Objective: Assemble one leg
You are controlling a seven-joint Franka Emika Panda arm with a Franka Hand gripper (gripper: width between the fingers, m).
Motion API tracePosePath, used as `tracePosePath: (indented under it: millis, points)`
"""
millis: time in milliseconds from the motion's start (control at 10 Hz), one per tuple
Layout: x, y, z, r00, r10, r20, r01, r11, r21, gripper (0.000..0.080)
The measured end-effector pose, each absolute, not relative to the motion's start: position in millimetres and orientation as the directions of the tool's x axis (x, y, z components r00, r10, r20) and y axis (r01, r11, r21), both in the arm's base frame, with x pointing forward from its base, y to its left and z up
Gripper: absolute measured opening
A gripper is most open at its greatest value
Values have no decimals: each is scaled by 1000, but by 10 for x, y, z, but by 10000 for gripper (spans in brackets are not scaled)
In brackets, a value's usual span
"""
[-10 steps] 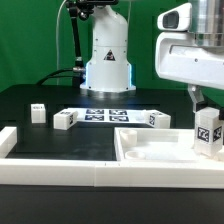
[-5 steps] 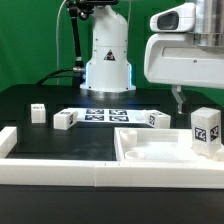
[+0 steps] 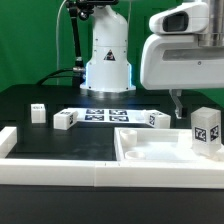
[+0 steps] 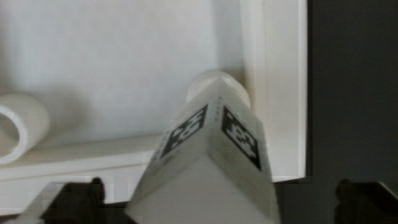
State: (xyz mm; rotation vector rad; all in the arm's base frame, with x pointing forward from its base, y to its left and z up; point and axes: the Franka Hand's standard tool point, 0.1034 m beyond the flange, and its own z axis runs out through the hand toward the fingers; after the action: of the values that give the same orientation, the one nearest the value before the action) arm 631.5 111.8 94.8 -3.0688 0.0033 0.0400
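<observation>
**Fig.** My jaws & the leg, two views.

**Exterior view only:** the small white plastic rectangular leg post [image 3: 207, 128] stands upright, black-and-white tag toward the camera. It stands on the large flat white panel w/ recesses [image 3: 150, 152], near that panel's end at the exterior view's right. One of my dark fingers [image 3: 177, 103] hangs just beside the leg, on the exterior view's left, w/ a gap btw. them. My second finger is hidden here. Also shown only here: three other small white tagged blocks [image 3: 65, 119] and the marker board [image 3: 105, 114], all on the black counter [image 3: 40, 135].

**Wrist view only:** two tagged faces of the leg [image 4: 214, 150] meet at one edge. The leg stands close to the panel's raised rim [image 4: 270, 60], w/ a round recess [image 4: 18, 125] well to one side. Both my dark fingertips [image 4: 71, 198] show, one on either side of the leg.

**Jaws:** spread wide, pinching nothing. The leg sits btw. the two tips, touching neither.
</observation>
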Motion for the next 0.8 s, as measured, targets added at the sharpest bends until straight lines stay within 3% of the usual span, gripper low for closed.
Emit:
tracePosePath:
  millis: [400,600,800]
  points:
    - [6312,1109,942,967,256,-8,255,-964,-77,649]
    - [6315,1104,939,963,271,-3,270,-960,-77,649]
    - [6315,1104,939,963,271,-3,270,-960,-77,398]
